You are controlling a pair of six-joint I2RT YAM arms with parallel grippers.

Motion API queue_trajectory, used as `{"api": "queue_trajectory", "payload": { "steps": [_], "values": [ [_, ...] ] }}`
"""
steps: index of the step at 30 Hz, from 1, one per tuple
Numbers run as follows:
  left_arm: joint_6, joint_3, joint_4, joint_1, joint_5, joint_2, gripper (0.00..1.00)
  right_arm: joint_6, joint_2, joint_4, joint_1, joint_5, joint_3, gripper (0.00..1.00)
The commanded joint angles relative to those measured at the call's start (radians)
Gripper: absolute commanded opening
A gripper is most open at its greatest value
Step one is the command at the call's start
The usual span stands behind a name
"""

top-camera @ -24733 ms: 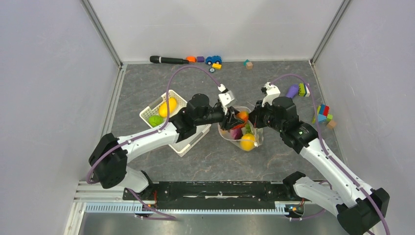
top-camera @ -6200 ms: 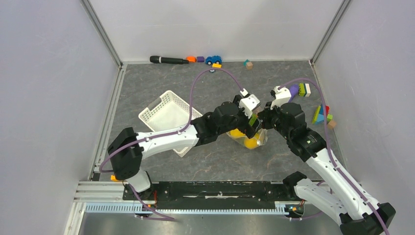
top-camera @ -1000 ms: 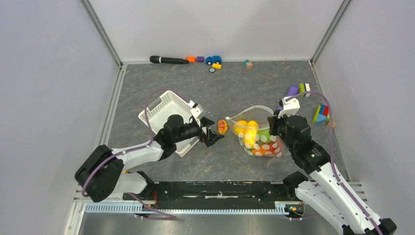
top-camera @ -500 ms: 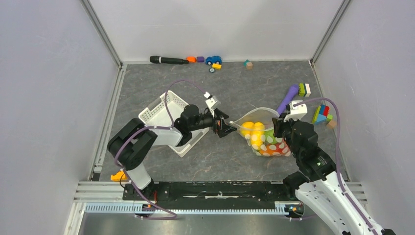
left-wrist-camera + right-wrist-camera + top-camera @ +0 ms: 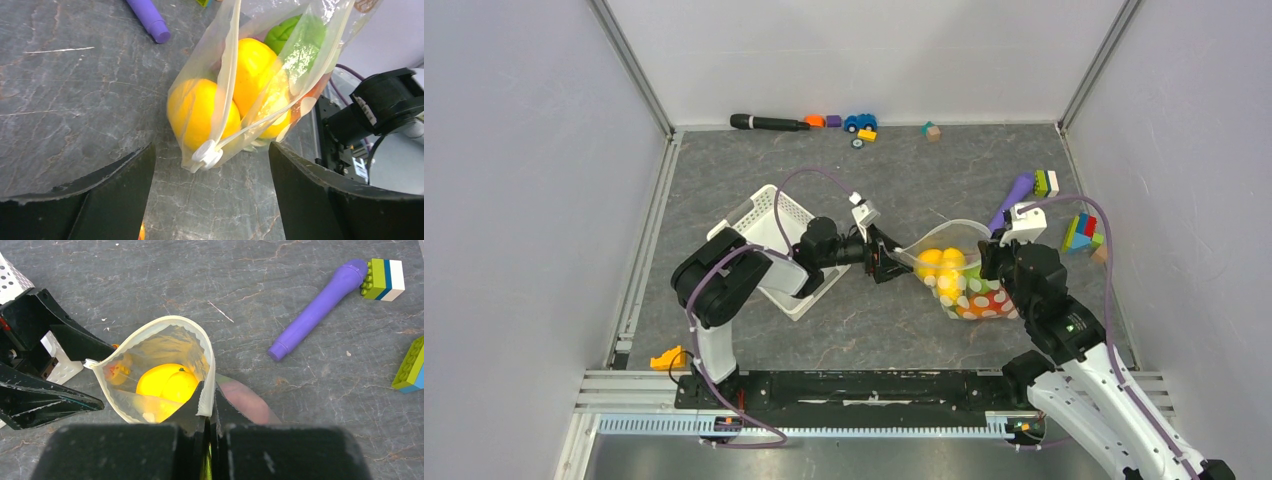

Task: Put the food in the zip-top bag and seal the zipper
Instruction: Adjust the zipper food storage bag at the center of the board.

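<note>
The zip-top bag (image 5: 964,285) lies mid-table, its mouth gaping towards the left. Inside are food toys: a yellow mango (image 5: 165,382), an orange (image 5: 197,112) and something green (image 5: 292,35). My right gripper (image 5: 206,407) is shut on the bag's rim, pinching the zipper (image 5: 205,365) strip. My left gripper (image 5: 211,150) stands wide open at the bag's left corner, a finger on either side of the white slider tab (image 5: 206,155), touching neither. A small orange toy (image 5: 119,371) shows blurred through the film at that corner. In the top view the left gripper (image 5: 886,262) is level with the bag's tip.
The white basket (image 5: 769,235) stands left of the bag, under the left arm. A purple toy microphone (image 5: 1012,200) and coloured blocks (image 5: 1079,232) lie right of the bag. A black microphone (image 5: 769,122), a toy car (image 5: 860,122) and more blocks line the back wall.
My left gripper has moved right from beside the basket to the bag's slider corner. The right gripper and bag shifted slightly right and now hold still.
</note>
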Motion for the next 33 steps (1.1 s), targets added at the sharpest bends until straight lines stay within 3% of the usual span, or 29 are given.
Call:
{"api": "queue_trajectory", "payload": {
  "steps": [1,7,9,14,16,17,20,23,27,33],
  "values": [
    [-0.062,0.061,0.097,0.001,0.086,0.016,0.82,0.017,0.004,0.039,-0.001,0.01,0.034,0.0],
    [-0.025,0.05,0.071,0.001,0.084,-0.03,0.35,0.031,0.015,0.03,-0.001,0.013,0.042,0.0],
    [-0.016,0.068,0.004,0.001,0.099,-0.051,0.03,0.036,0.021,0.022,-0.001,0.017,0.049,0.0],
    [0.016,0.044,-0.071,0.001,0.097,-0.144,0.02,0.036,0.043,-0.03,-0.001,0.044,0.094,0.01],
    [0.032,0.035,-0.124,0.001,0.09,-0.211,0.02,0.023,0.054,-0.062,0.0,0.065,0.119,0.1],
    [0.05,0.035,-0.168,0.0,0.089,-0.242,0.02,0.007,0.06,-0.074,-0.001,0.079,0.133,0.19],
    [0.121,0.072,-0.361,-0.004,0.068,-0.359,0.02,-0.034,0.06,-0.096,0.0,0.092,0.189,0.72],
    [0.231,0.166,-0.655,-0.013,0.077,-0.42,0.02,-0.078,0.031,-0.07,-0.001,0.049,0.235,0.95],
    [0.341,0.247,-0.867,-0.016,0.074,-0.461,0.02,-0.169,-0.025,0.077,-0.001,-0.166,0.226,0.98],
    [0.456,0.32,-1.11,-0.016,0.046,-0.522,0.02,-0.347,0.017,0.24,-0.001,-0.684,0.189,0.98]
  ]
}}
